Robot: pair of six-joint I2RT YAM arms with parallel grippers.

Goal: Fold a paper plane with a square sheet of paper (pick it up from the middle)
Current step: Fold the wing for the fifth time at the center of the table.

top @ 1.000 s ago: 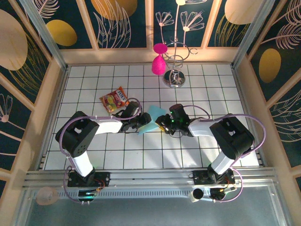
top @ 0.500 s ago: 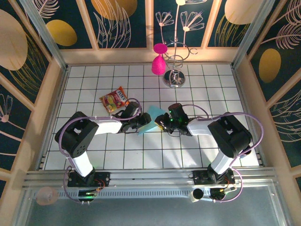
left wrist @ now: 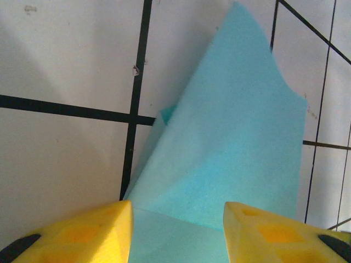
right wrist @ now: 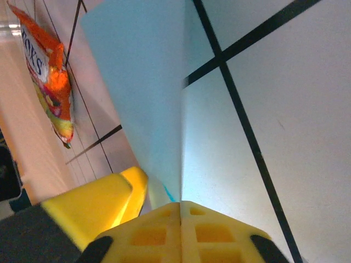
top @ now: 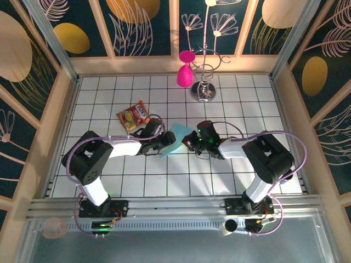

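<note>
Top external view: the light-blue paper sheet [top: 177, 137] lay on the white tiled table [top: 109, 181], near the red-and-yellow snack packet [top: 134, 116] but clear of it, on the packet's right-arm side and a little nearer the arm bases. The left gripper [top: 166, 143] sat between packet and sheet. The right gripper [top: 188, 141] was on the sheet's other side, farther from the packet. From above, both sets of fingers were too small to read.

Farther back than the packet, toward the rear wall, stood a chrome stand [top: 204, 90]. A pink goblet-shaped cup [top: 184, 75] hung upside down on it; how it was hooked was unclear.

Left wrist view: the sheet [left wrist: 236, 148] was partly folded, one flap raised off the tiles. The left gripper [left wrist: 178, 233] had its yellow fingers [left wrist: 93, 227] standing apart, with the paper lying in the gap, unpinched. The fingers' bases were cut off by the lower edge.

Right wrist view: the right gripper [right wrist: 181, 219] had its fingers pressed together, and the sheet's [right wrist: 142, 82] upright fold ran straight into their seam, pinched there. The packet [right wrist: 52, 82] showed beyond the paper, cropped at the frame edge. One left-gripper finger [right wrist: 104, 200] stood on the fold's packet side, blurred.
</note>
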